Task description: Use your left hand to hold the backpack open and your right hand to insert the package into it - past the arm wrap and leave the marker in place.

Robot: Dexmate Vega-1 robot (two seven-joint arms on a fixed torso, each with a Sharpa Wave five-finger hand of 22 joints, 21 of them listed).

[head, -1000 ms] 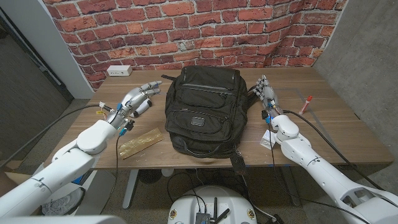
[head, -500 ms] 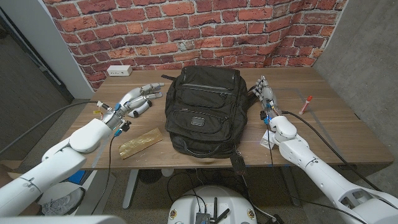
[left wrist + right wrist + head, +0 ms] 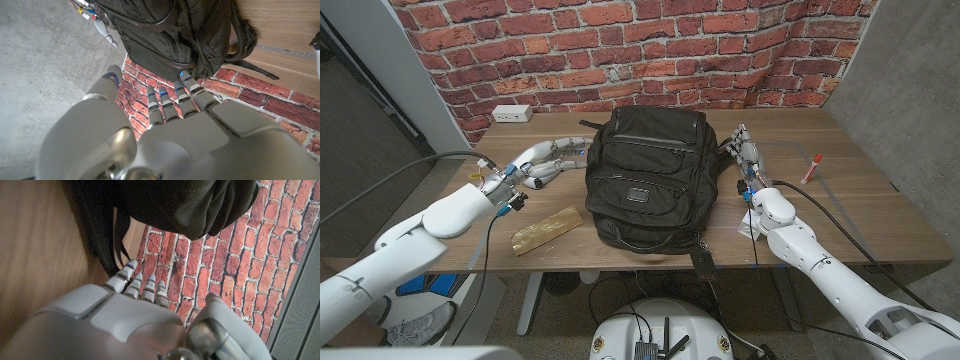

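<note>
Backpack (image 3: 646, 180), black and zipped shut, lies flat on the wooden table (image 3: 860, 205) between the two hands, top toward the brick wall (image 3: 620, 50). Its left flank sits just beyond the fingertips of the left hand (image 3: 535, 165), which reaches toward it with fingers spread and holds nothing; whether they touch the fabric cannot be told. The right hand (image 3: 748, 155) stands close beside the bag's other flank, fingers extended and together, nothing in its hold. A flat gold package (image 3: 546, 230) lies behind the left hand, beside that forearm and just off the backpack's lower corner. A white power strip (image 3: 510, 113) sits ahead of the left hand near the wall. A red marker (image 3: 811, 168) lies outward of the right hand, well apart from the bag.
</note>
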